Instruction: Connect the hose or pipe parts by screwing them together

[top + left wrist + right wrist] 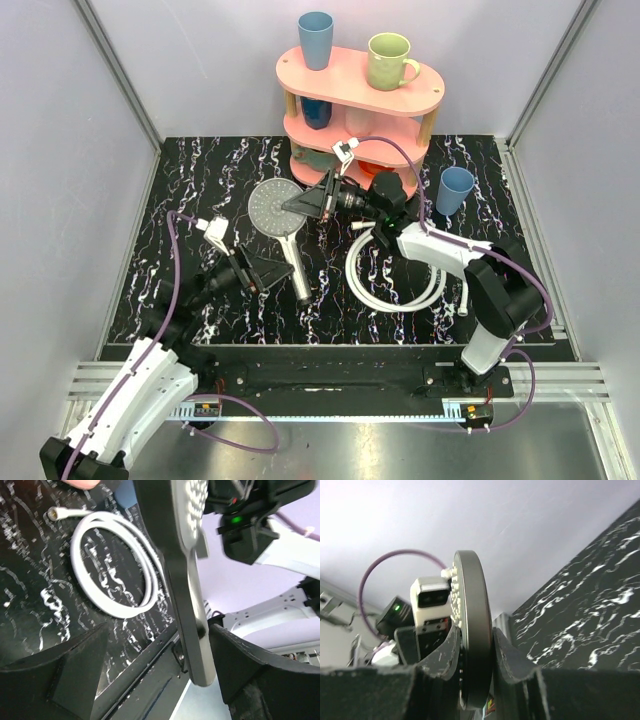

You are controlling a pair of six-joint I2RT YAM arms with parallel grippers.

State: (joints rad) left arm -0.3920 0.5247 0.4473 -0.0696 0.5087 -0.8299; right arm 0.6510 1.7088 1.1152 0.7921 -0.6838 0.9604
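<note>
The grey round-faced shower head (pixel 273 204) is held up above the marbled mat, its handle (pixel 298 268) reaching toward the near edge. My right gripper (pixel 308 203) is shut on the head's right rim; in the right wrist view the rim (pixel 476 645) sits clamped between both fingers of the gripper (pixel 476 636). My left gripper (pixel 273 271) stands open beside the handle. In the left wrist view the handle (pixel 186 605) runs between the spread jaws of the gripper (pixel 157 647), close to the right one. The white hose (pixel 392 283) lies coiled to the right, untouched, with one end fitting (pixel 53 514) showing.
A pink tiered shelf (pixel 360 85) at the back holds a blue cup (pixel 315 40) and a green mug (pixel 390 60). Another blue cup (pixel 455 190) stands on the mat at the right. Purple cables (pixel 175 270) trail from both arms.
</note>
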